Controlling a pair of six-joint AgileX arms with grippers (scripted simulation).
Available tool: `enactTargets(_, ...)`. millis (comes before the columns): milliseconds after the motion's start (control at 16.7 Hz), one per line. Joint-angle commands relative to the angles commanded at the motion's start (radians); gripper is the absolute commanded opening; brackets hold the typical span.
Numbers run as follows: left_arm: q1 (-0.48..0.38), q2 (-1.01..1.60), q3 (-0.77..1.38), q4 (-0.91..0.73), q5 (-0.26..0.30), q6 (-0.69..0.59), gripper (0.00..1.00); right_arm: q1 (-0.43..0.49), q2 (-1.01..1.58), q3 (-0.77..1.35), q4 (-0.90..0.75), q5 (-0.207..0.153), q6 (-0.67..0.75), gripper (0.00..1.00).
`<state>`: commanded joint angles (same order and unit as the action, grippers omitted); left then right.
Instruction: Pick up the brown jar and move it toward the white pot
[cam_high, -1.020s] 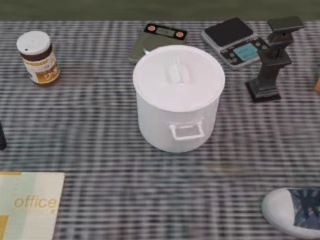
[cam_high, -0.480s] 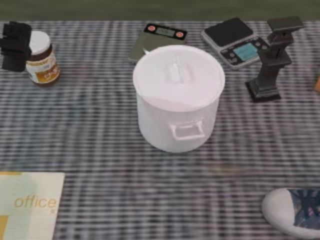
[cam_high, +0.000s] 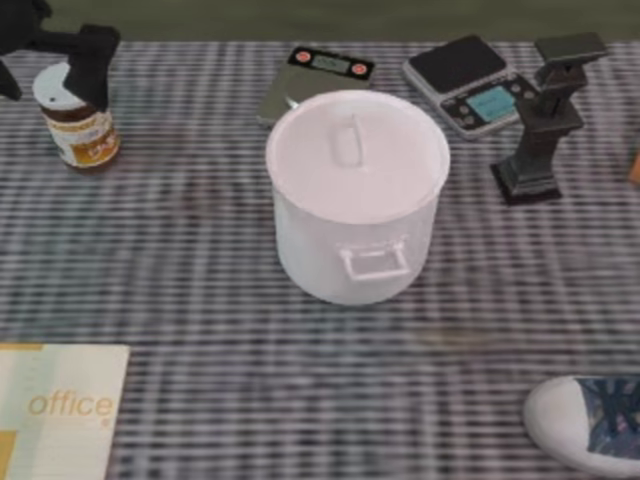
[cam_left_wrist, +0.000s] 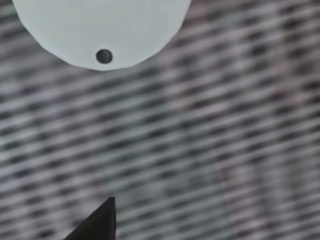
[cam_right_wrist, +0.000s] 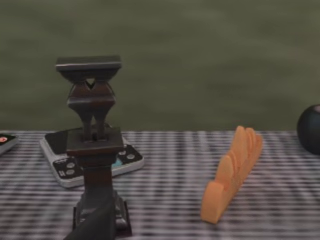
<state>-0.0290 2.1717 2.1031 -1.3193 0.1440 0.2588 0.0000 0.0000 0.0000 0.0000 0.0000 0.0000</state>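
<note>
The brown jar (cam_high: 82, 128), with a white cap and an orange-and-white label, stands upright at the table's far left. My left gripper (cam_high: 52, 88) hangs open just above it, with one dark finger on each side of the cap and nothing held. The left wrist view looks down on the white cap (cam_left_wrist: 100, 25), with one fingertip (cam_left_wrist: 102, 222) showing over the striped cloth. The white pot (cam_high: 356, 195), lid on, stands at the table's middle, well to the right of the jar. My right arm is outside the top view; one of its fingers (cam_right_wrist: 97, 225) shows in its wrist view.
Behind the pot lie a flat dark device (cam_high: 330, 63) and a kitchen scale (cam_high: 468, 85). A dark stand (cam_high: 548, 120) rises at the right. A shoe (cam_high: 590, 420) sits at the front right, an "office" book (cam_high: 55, 415) at the front left. An orange ridged piece (cam_right_wrist: 232, 172) lies past the stand.
My left gripper came into view from the left edge and moved back and to the right, from beside the jar to over its cap. The jar and pot have not moved.
</note>
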Motion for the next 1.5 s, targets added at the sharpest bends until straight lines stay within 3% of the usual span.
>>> enactTargets(360, 0.022, 0.394, 0.523, -0.174, -0.037, 0.049, 1.0, 0.0, 0.0, 0.0, 0.0, 0.0, 0.0, 1.0)
enactTargets(660, 0.038, 0.549, 0.772, -0.222, -0.063, 0.074, 1.0, 0.0, 0.0, 0.0, 0.0, 0.0, 0.0, 1.0)
enactTargets(1140, 0.035, 0.563, 0.793, -0.221, -0.066, 0.076, 1.0, 0.0, 0.0, 0.0, 0.0, 0.0, 0.0, 1.0)
enactTargets(1500, 0.035, 0.525, 0.594, -0.064, -0.069, 0.072, 1.0, 0.0, 0.0, 0.0, 0.0, 0.0, 0.0, 1.0)
